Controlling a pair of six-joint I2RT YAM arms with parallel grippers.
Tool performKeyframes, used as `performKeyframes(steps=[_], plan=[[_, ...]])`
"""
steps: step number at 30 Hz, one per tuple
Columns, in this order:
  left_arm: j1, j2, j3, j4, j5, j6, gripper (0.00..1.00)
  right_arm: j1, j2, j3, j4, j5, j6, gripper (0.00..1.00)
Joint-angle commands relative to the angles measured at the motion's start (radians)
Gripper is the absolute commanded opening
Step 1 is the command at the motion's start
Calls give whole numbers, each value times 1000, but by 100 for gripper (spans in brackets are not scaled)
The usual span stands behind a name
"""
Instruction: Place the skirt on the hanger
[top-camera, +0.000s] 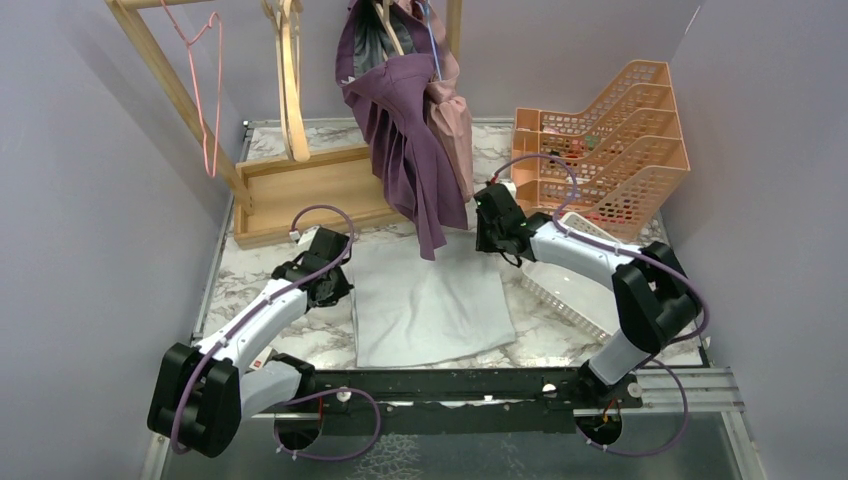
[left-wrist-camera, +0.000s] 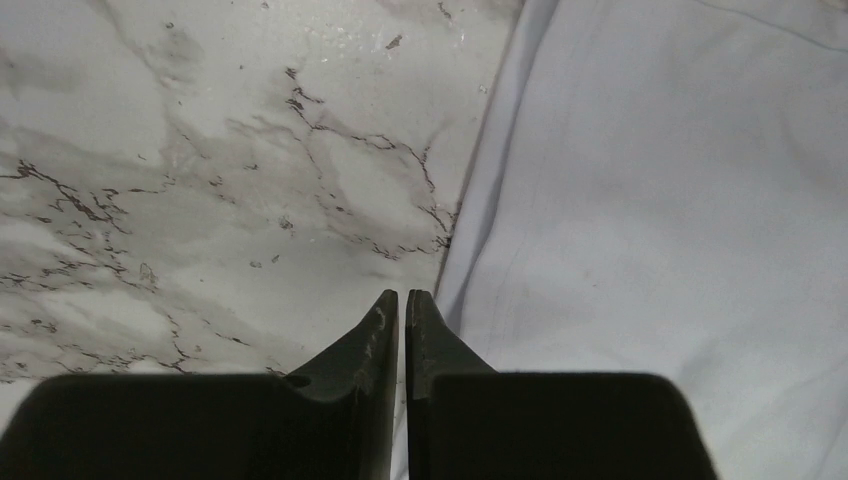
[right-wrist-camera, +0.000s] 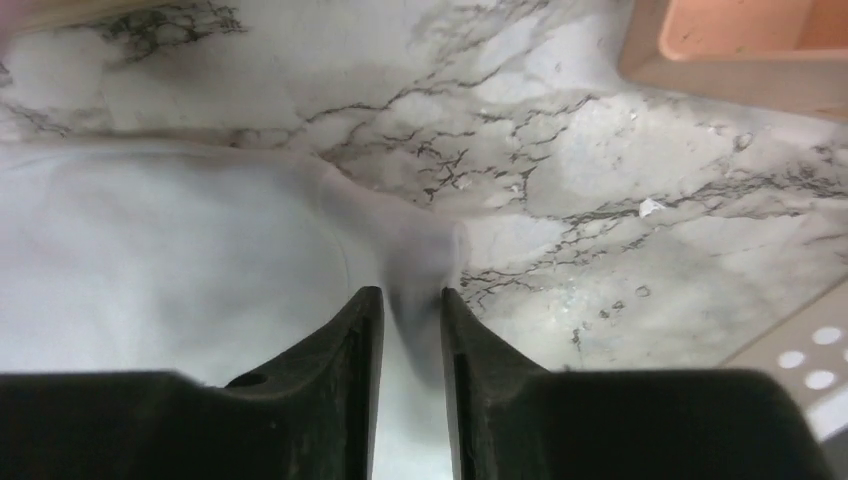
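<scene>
From above, the skirt lies flat on the table between both arms, with the left fingers at its 10 o'clock corner and the right fingers at 2.

Left wrist: the fingers are clenched and the hem touches them on the 3 o'clock side; I can't tell whether it's pinched.

Right wrist: the fingers are parted over the skirt's bunched corner.

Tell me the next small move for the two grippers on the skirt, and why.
Probably close the right gripper, then lift both a little, together. The right gripper is partly open at a corner fold of the skirt; the left gripper is shut at the opposite edge, though its hold on cloth is unclear. A small lift would test both grips.
</scene>
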Motion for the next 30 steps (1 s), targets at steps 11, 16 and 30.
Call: performKeyframes(steps=[11, 16, 30], plan=[[16, -9, -2, 89, 243, 70, 39, 2, -171, -139, -82, -231, 97, 45], [19, 48, -22, 128, 293, 65, 33, 2, -161, -223, -23, -332, 150, 41], [24, 87, -23, 84, 260, 60, 34, 2, -72, -226, -53, -285, 161, 41]])
